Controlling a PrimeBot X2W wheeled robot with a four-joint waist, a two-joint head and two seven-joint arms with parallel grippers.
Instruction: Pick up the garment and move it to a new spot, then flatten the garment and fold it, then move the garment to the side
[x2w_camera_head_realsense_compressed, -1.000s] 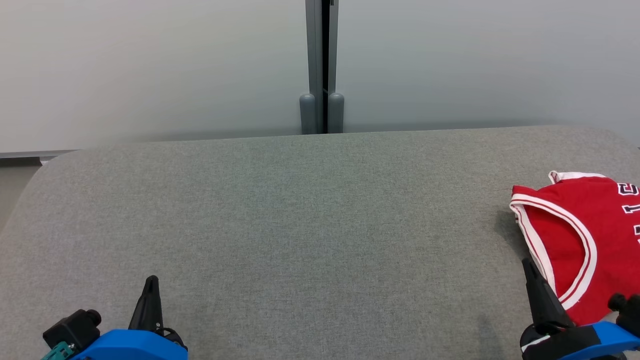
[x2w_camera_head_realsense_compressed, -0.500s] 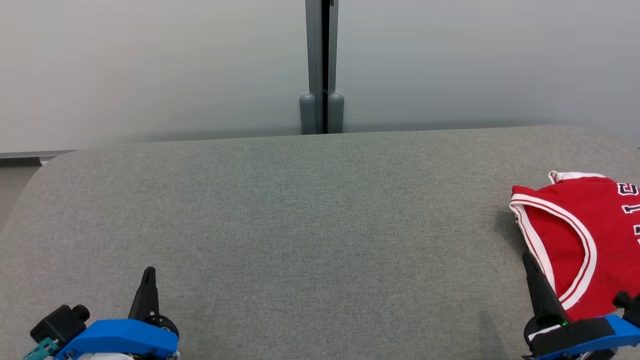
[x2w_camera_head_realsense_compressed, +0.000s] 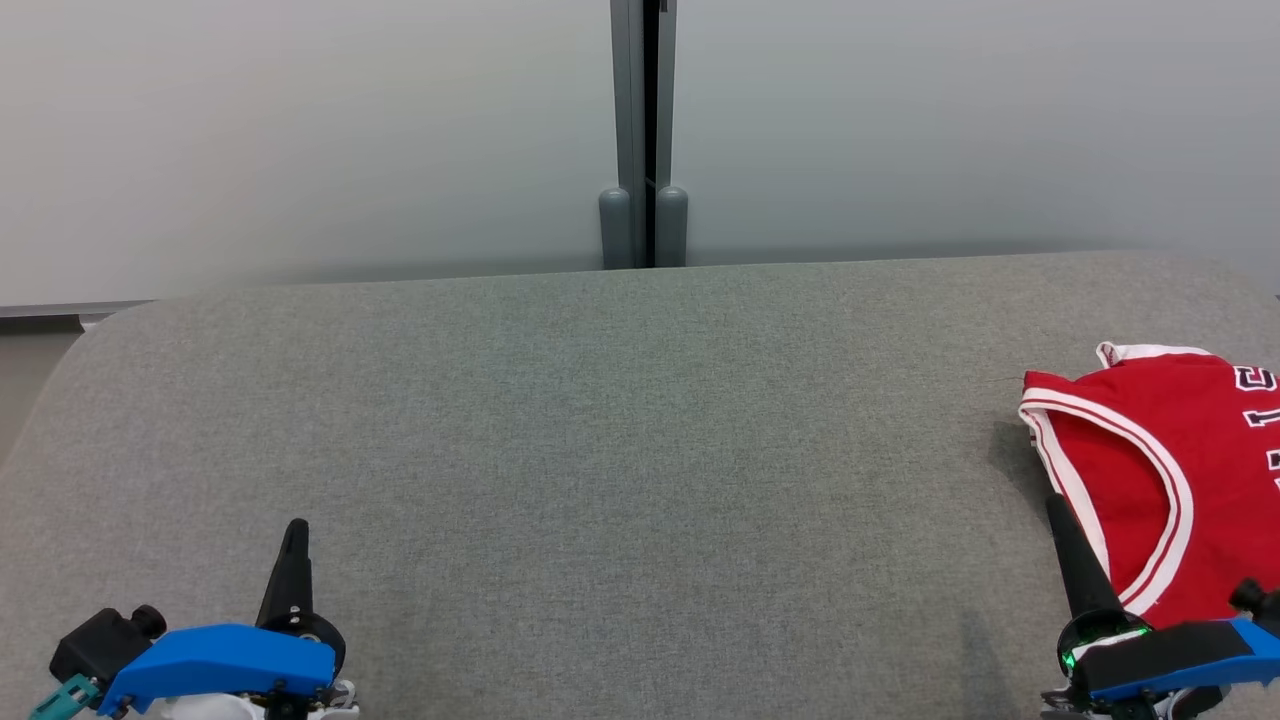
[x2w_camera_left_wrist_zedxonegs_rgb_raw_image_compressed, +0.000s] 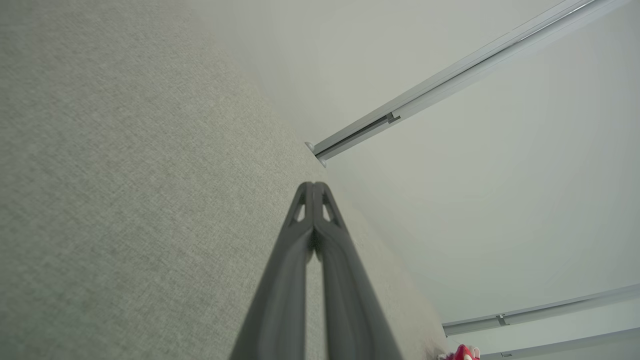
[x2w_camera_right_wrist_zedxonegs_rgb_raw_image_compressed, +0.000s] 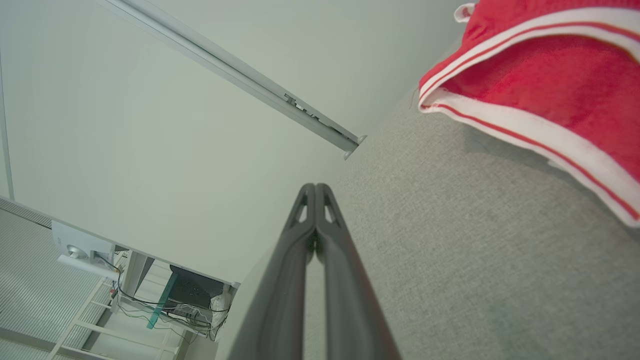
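Garment, red — just beside right hand, apart

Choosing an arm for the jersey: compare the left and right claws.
The left claw sits over bare grey padding, far from the red jersey; the right claw sits beside its white-trimmed edge. A green light shows at the right claw's base; the left claw's base looks dark. Both are shut and empty.
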